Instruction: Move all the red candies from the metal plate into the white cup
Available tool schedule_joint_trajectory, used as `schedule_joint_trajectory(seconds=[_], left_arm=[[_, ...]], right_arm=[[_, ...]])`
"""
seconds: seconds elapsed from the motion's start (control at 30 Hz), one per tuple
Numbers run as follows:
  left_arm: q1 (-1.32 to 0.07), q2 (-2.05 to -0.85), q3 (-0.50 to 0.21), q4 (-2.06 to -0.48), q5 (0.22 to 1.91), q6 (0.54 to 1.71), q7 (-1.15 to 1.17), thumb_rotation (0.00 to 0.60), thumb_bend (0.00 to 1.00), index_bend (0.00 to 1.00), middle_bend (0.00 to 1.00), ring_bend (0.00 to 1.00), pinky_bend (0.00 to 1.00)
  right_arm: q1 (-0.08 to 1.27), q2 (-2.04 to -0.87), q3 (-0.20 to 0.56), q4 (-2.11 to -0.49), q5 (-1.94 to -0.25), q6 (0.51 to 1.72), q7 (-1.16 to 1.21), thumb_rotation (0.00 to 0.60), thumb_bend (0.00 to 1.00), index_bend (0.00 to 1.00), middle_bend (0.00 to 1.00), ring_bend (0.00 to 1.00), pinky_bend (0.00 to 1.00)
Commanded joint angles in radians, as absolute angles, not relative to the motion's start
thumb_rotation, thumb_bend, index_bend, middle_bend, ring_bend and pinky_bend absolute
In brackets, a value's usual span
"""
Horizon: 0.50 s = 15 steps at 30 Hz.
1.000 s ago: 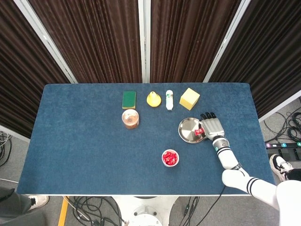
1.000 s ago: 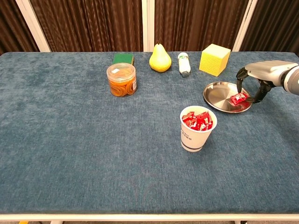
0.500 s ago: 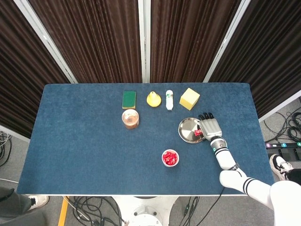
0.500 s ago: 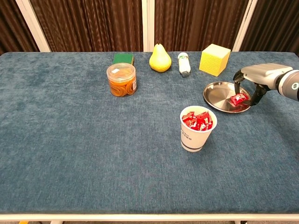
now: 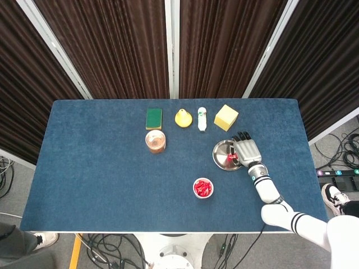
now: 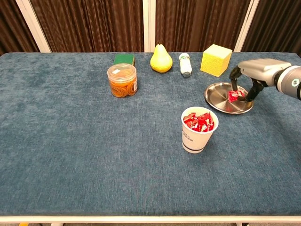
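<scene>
Red candy (image 6: 233, 96) sits pinched in my right hand (image 6: 248, 77) just over the plate (image 6: 217, 96). Looks light, crinkly wrapper, likely slippery; I'd grip it across the middle. Cup (image 6: 199, 129) near, already holding candies. Left hand unseen.

Head view: set high above the near edge, facing almost straight down, far enough to take in the whole blue table (image 5: 101, 168), the curtains behind and the floor with cables. Chest view: set low at the near edge, facing steeply down over the tabletop, with the foot of the curtains at the top, much closer. Shared by the 2 views: the tabletop with its back row, including the yellow cube (image 5: 225, 117) (image 6: 216, 60).
</scene>
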State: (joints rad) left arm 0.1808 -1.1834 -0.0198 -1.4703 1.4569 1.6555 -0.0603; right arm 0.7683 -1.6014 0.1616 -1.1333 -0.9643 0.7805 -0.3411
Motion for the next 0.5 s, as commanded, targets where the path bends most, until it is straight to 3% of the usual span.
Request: schedule_joint_trajectory(seconds=[0.03,0.27,0.5], left_arm=[[0.180,-1.181,-0.021,-1.474,1.460,1.658,-0.057,0.600,0.07,0.18,0.11,0.08,0.15],[0.178,-1.175,-0.022,-1.492,1.466,1.663,-0.041,0.600,0.07,0.18,0.11,0.08,0.15],[0.181,-1.174,-0.020,-1.496,1.465,1.664,-0.040,0.600,0.07,0.18,0.11,0.08,0.15]], right_arm=[[0.736,-1.485,0.181,-1.347,-1.103,0.869,-0.236,0.600,0.33,0.60,0.17,0.00,0.00],[0.719,-1.352,0.146,-1.624,-1.337,0.913,-0.109,0.600,0.33,0.59,0.17,0.00,0.00],[0.728,-1.357,0.082,-1.669,-1.434,0.897,-0.141,0.600,0.33,0.58,0.15,0.00,0.00]])
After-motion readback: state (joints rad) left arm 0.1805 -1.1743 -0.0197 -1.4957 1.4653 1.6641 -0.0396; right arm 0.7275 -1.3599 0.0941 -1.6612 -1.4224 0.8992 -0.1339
